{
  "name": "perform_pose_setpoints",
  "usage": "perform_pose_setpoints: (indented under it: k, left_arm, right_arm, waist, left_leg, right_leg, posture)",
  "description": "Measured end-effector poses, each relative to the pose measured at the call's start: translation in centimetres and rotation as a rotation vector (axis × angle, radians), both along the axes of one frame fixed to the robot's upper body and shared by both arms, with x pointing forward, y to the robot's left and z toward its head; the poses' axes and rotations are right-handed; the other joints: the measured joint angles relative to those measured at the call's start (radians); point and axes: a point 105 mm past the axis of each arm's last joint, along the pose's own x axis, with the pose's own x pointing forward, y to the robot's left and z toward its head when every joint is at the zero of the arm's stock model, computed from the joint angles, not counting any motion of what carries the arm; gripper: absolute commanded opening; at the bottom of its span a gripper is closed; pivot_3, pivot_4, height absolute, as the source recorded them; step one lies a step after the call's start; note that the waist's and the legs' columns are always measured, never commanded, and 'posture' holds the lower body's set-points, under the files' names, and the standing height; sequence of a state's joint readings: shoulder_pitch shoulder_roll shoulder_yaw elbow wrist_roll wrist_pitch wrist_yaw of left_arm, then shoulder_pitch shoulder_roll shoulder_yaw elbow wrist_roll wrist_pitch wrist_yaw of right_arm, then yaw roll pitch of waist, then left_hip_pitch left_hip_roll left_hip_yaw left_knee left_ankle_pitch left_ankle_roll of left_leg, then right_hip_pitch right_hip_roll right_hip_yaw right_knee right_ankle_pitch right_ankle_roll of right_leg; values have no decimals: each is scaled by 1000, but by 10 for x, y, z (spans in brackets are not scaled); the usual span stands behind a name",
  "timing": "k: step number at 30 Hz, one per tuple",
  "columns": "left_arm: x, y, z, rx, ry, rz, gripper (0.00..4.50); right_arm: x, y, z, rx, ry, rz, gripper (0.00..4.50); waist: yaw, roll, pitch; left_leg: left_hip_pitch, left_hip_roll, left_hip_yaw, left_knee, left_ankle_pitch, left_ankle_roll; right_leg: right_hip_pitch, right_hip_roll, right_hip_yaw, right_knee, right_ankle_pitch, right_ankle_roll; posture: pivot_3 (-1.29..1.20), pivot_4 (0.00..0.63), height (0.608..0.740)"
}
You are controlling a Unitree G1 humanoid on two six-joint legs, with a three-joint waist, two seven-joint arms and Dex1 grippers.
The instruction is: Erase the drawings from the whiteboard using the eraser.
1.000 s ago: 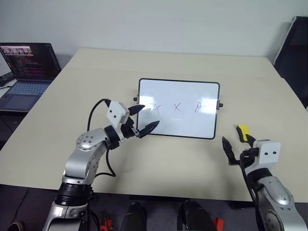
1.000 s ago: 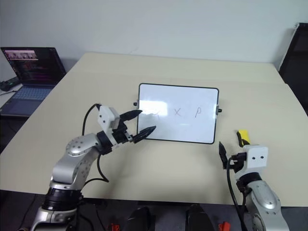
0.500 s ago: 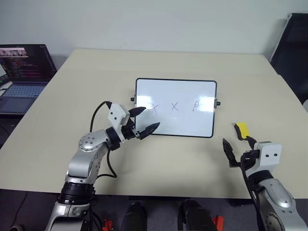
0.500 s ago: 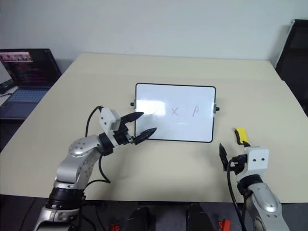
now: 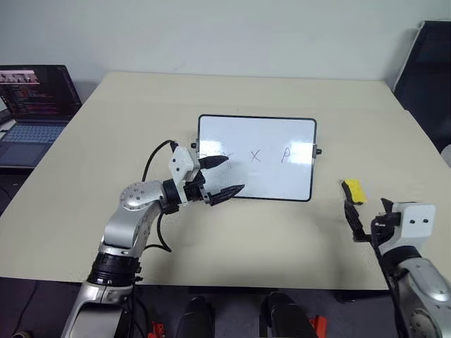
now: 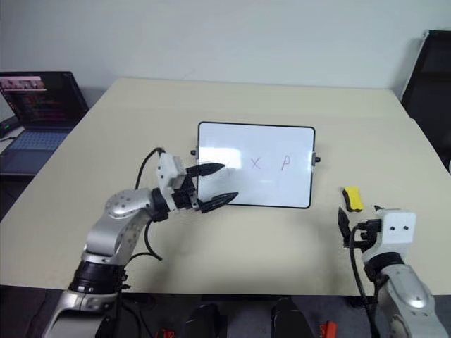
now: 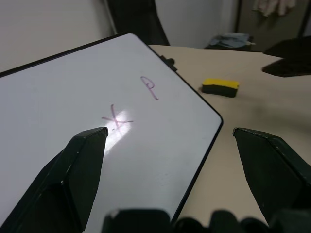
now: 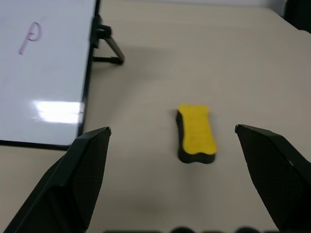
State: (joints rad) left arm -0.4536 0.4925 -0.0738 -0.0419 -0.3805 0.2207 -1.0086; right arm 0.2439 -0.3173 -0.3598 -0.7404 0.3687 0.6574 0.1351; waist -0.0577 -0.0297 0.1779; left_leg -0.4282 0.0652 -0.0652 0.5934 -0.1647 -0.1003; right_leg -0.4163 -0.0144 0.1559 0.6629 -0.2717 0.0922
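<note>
Beige tabletop (image 5: 282, 232) fills most of the left eye view, with a laptop (image 5: 32, 105) off at about nine o'clock. On it stands the whiteboard (image 5: 257, 134), carrying the drawings (image 5: 255, 155) in a row. The left gripper (image 5: 225, 176) hangs over the board's near left corner, its two black fingers spread wide with nothing between them. At roughly four o'clock from the board, well apart from its frame, lies the eraser (image 5: 353, 190); the right gripper (image 5: 366, 220) sits just on the near side of it, jaws wide and empty. From the left wrist view, the fingers (image 7: 73, 174) straddle the board's near corner, a cross and the P-like stroke ahead and the yellow block beyond. From the right wrist view, the fingers (image 8: 82, 170) stand far apart, the eraser lying on the table ahead between them, untouched.
</note>
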Motion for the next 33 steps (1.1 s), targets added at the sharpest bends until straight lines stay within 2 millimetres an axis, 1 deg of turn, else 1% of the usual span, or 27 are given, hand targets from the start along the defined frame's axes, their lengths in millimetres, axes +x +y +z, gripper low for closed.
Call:
perform_pose_setpoints:
  k: [2,5,8,12,19,23,26,33]
  left_arm:
    - [-4,-7,4,19,-1,-65,4500]
    - [-8,-15,9,45,-16,-141,4500]
    - [-11,-20,13,67,-31,-191,4500]
    - [-13,-25,14,96,-55,-227,4500]
    - [-14,-26,14,100,-57,-233,4500]
    - [-14,-25,14,102,-57,-230,4500]
    - [-14,-25,14,103,-54,-220,4500]
    - [-17,-21,8,117,-38,-189,4500]
  right_arm:
    - [3,-3,3,11,23,10,4480]
    - [11,1,9,26,45,57,4480]
    - [24,0,9,45,73,73,4480]
    - [43,-5,0,61,133,65,4480]
    - [79,-17,-14,63,183,23,4480]
    - [89,-28,-25,66,206,-2,4480]
    - [94,-31,-32,66,228,-1,3877]
    - [97,-34,-35,73,239,2,1355]
  waist:
    - [-1,0,0]
    - [-2,0,0]
    - [-3,0,0]
    - [-3,0,0]
    - [-6,0,0]
    - [-7,0,0]
    - [-8,0,0]
    - [-10,0,0]
  left_leg:
    - [0,0,0,0,0,0]
    - [1,0,-1,0,0,0]
    - [1,0,-1,1,0,0]
    - [1,0,-2,0,0,0]
    - [1,0,-2,1,0,0]
    - [1,-1,-3,0,0,0]
    - [1,-1,-3,0,0,0]
    - [1,-1,-4,1,0,0]
  right_leg:
    - [1,0,0,0,0,0]
    - [2,0,-1,0,0,0]
    - [2,0,-1,0,0,0]
    - [3,0,-1,-1,0,0]
    - [3,0,-2,-1,1,1]
    - [4,0,-2,-1,1,3]
    - [4,0,-2,-1,2,4]
    - [4,1,-3,0,1,3]
  posture:
    - [0,150,740]
    - [0,150,740]
    - [0,150,740]
    - [0,150,740]
    - [0,150,740]
    - [0,150,740]
    - [0,150,740]
    - [0,150,740]
